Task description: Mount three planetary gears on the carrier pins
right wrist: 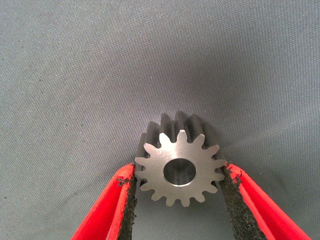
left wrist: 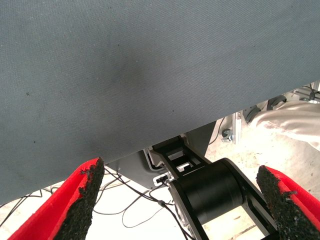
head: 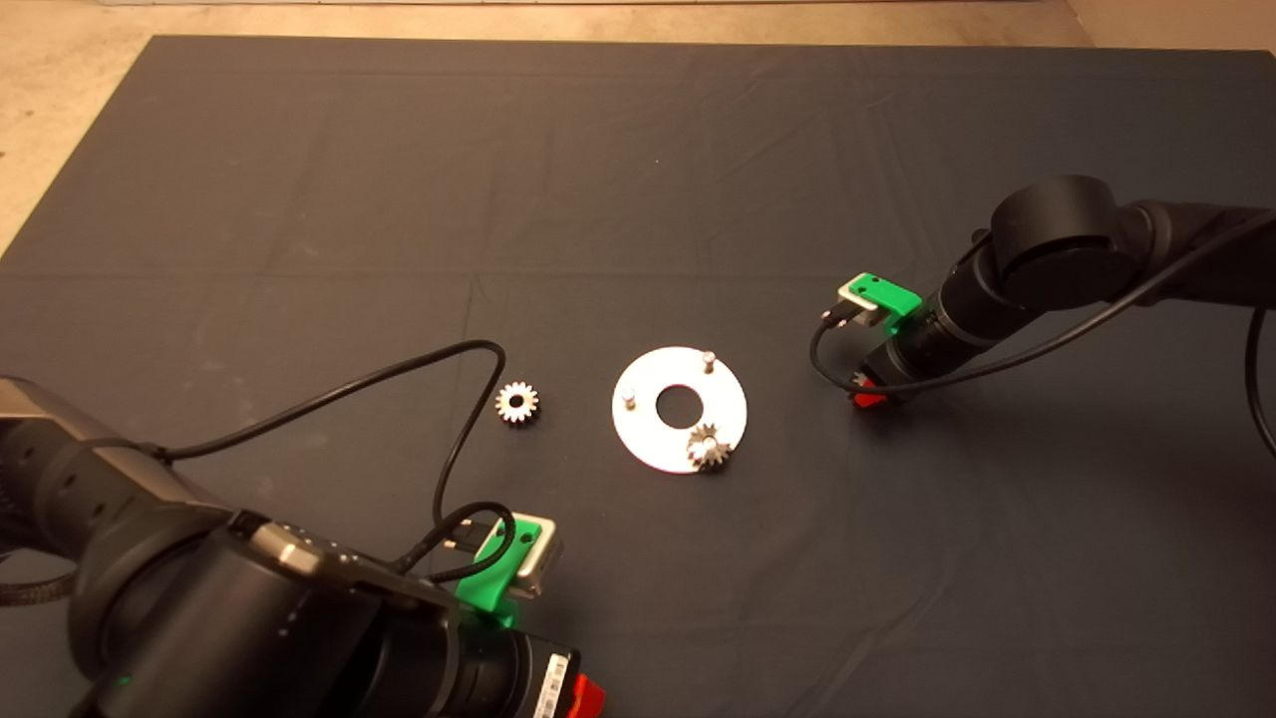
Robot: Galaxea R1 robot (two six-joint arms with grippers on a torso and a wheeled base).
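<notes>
Steel teeth pinched between our right gripper (right wrist: pixel 177 200) pads at the disc's (head: pixel 648 439) three o'clock: second gear (right wrist: pixel 179 167) grasped, next needing alignment over a bare pin (head: pixel 708 357), left gripper (left wrist: pixel 180 200) spread idle at seven o'clock.

Mat (head: pixel 638 160): dark grey, plain, fine weave up close. Floor (head: pixel 60 60) beyond it: pale beige.

Disc (head: pixel 648 439): white, round centre hole showing dark. Pins (head: pixel 708 356): silver.

Gear on disc (head: pixel 708 449): silver-grey. Loose gear (head: pixel 516 403): pale silver, dark bore.

My right end effector (right wrist: pixel 178 200): red fingers, black rough pads (right wrist: pixel 237 210), gripping gear (right wrist: pixel 177 170) of brushed silver, darker tooth flanks.

My left end effector (left wrist: pixel 177 200): red fingers, black speckled pads (left wrist: pixel 85 200).

My arms (head: pixel 1077 249): black, green brackets, black cables.
</notes>
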